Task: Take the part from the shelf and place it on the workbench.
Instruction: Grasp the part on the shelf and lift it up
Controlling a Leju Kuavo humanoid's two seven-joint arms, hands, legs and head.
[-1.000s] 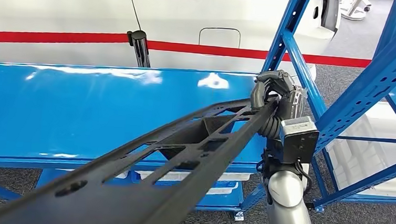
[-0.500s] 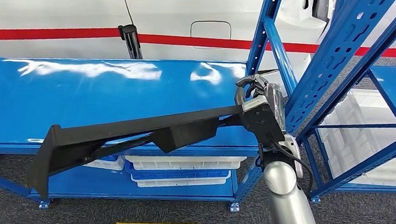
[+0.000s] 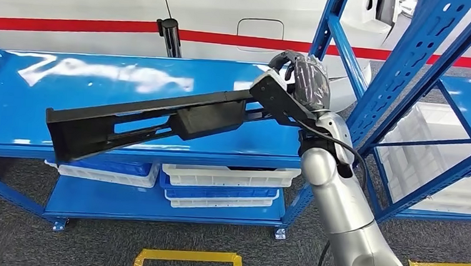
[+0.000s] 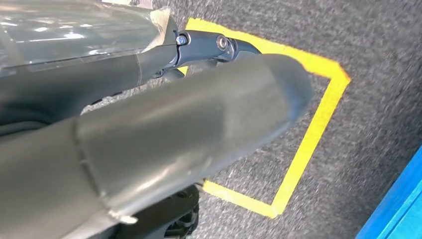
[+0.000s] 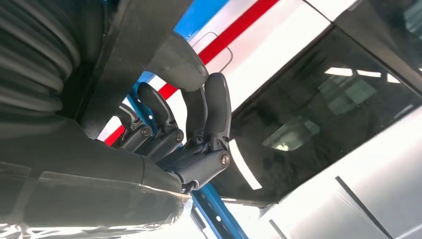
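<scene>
A long black part with cut-out slots hangs crosswise above the blue workbench, its far end lower and out to the left. My right hand grips its right end over the bench's right side. The right wrist view shows the dark fingers curled around the edge of the part. My left hand hangs over grey carpet with its thumb and a finger stretched out and nothing in it.
Blue shelf uprights stand close to the right of my right arm. White and blue trays are stacked under the bench. A white car body stands behind a red barrier belt. Yellow tape marks the floor.
The part has swung from pointing at the camera to lying crosswise over the bench, and my right hand has lowered it slightly. The head view has shifted too.
</scene>
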